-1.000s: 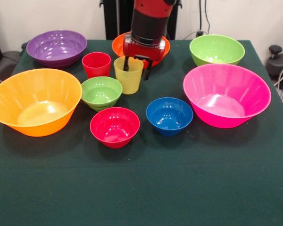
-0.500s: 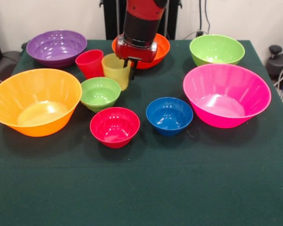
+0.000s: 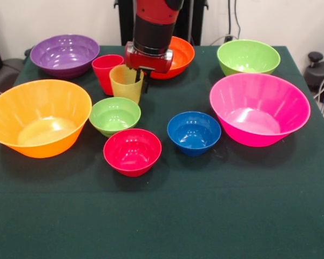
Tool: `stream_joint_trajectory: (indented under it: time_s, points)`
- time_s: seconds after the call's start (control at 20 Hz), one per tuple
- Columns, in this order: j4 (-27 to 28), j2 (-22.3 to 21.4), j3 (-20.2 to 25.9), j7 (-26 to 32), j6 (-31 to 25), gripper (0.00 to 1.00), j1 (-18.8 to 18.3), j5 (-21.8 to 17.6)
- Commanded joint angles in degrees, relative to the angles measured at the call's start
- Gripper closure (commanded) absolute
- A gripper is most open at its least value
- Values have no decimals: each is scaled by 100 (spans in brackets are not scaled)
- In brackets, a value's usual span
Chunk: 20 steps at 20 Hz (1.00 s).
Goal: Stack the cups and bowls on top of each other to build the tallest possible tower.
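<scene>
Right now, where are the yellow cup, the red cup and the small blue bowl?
yellow cup [image 3: 124, 86]: front view, on its ribbed side wall.
red cup [image 3: 103, 73]: front view, on its outer wall, left of the yellow one.
small blue bowl [image 3: 194, 132]: front view, on its inner floor.

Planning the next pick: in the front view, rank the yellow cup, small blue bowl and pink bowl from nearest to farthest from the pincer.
1. Yellow cup: at the pincer, its rim between the fingers.
2. Small blue bowl: nearer the camera, to the picture's right.
3. Pink bowl: far right.
</scene>
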<state>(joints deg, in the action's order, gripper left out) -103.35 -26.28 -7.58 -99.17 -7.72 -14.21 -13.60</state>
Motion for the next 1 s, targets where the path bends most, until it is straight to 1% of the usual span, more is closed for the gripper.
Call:
stream_joint_trajectory:
  time_s: [0.05,0.2,0.45,0.6,0.75,1.0]
  points:
    - [375,48,849,-352,-25,100,-45,-112]
    - [319,-65,970,-455,30,100,-51,-23]
    - [398,-56,1135,-631,-12,100,-33,189]
    - [482,-99,1169,-716,-210,100,62,353]
    - [526,-161,1238,-721,-383,100,63,465]
    - [587,-330,1287,-581,-908,100,77,665]
